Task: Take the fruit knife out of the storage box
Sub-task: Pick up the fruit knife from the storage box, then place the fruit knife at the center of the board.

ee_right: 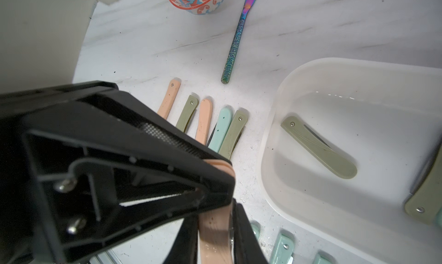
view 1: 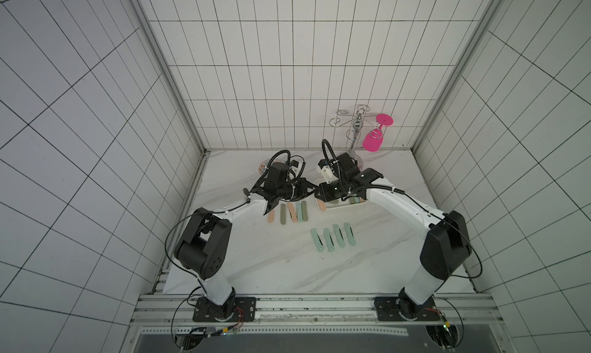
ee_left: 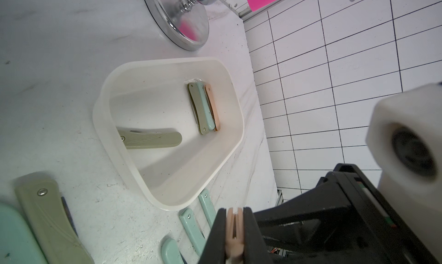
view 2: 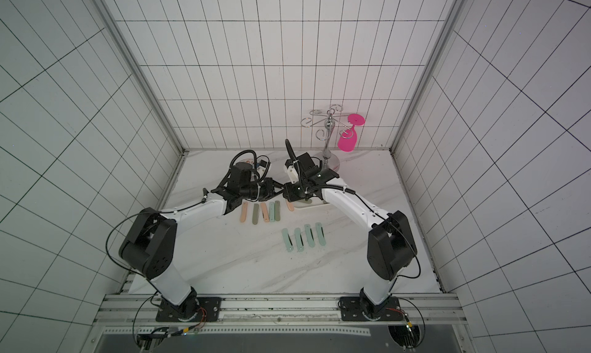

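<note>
Left gripper (ee_left: 234,221) and right gripper (ee_right: 215,242) both clenched on one peach fruit knife (ee_right: 214,224), held over the counter (view 1: 287,265) beside the storage box (ee_left: 167,60).

both arms reach inward from their bases, elbows bent out to the sides, forearms converging over the far half of the work surface. the left arm (view 1: 236,207) slants toward the right arm (view 1: 396,204), and in both top views their grippers meet tip to tip. the left gripper (ee_right: 222,166) is clamped tight, jaws pressed flat on one end of a peach fruit knife (ee_right: 214,241). the right gripper (ee_right: 215,215) pinches the same knife further along, one finger (ee_right: 244,236) on either side, the jaws parted only by its thickness. both wrists angle downward.
</note>
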You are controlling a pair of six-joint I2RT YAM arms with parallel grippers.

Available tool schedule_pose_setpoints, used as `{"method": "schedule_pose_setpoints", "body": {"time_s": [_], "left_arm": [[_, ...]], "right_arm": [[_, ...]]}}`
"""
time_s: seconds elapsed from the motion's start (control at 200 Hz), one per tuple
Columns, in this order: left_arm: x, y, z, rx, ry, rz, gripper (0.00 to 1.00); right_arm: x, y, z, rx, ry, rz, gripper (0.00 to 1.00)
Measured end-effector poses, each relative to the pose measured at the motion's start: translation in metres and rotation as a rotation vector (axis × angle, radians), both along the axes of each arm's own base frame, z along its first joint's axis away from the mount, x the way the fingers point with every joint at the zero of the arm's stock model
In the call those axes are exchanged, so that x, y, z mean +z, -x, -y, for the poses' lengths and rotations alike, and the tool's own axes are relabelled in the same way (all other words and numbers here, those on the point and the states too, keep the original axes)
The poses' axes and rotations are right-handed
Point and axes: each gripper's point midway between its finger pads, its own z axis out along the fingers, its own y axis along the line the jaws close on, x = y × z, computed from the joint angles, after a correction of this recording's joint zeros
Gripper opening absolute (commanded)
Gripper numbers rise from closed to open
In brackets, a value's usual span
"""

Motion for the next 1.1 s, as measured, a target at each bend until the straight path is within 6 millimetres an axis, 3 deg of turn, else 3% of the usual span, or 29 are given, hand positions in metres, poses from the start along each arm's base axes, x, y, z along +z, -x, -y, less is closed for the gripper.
{"method": "schedule_pose_setpoints", "body": {"time_s": [0.055, 0.145, 0.345, 0.385, 0.41, 0.575, 0.775, 0.89, 1.01, 1.099], "left_arm": [[0.0, 0.0, 0.0, 0.0, -0.001, -0.001, 0.0], [0.0, -0.001, -0.002, 0.0, 0.001, -0.001, 0.0], [-0.005, -0.006, -0.013, 0.003, -0.036, 0.013, 0.0], [-0.007, -0.009, -0.019, 0.008, -0.053, 0.016, 0.0], [-0.007, -0.011, -0.023, 0.012, -0.064, 0.017, 0.0], [-0.008, -0.032, -0.062, 0.055, -0.177, 0.038, 0.0], [-0.007, -0.065, -0.121, 0.13, -0.378, 0.08, 0.0], [-0.036, -0.07, -0.142, 0.136, -0.515, 0.029, 0.0], [-0.072, -0.058, -0.157, 0.117, -0.631, -0.062, 0.0], [-0.086, -0.052, -0.168, 0.114, -0.691, -0.106, 0.0]], "right_arm": [[0.0, 0.0, 0.0, 0.0, 0.0, 0.0, 0.16], [0.0, 0.0, 0.0, 0.002, 0.0, 0.002, 0.38], [0.007, -0.004, 0.001, 0.0, 0.008, 0.023, 0.76], [0.011, -0.005, 0.001, -0.001, 0.003, 0.029, 0.86], [0.013, -0.007, 0.001, -0.003, 0.001, 0.035, 0.99], [0.02, -0.016, 0.01, -0.029, -0.007, 0.044, 0.98], [0.013, -0.024, 0.036, -0.085, 0.019, 0.007, 0.99], [0.005, -0.023, 0.043, -0.095, 0.047, -0.029, 0.98], [-0.007, -0.022, 0.044, -0.092, 0.077, -0.069, 0.98], [-0.018, -0.021, 0.046, -0.092, 0.1, -0.099, 0.99]]}}
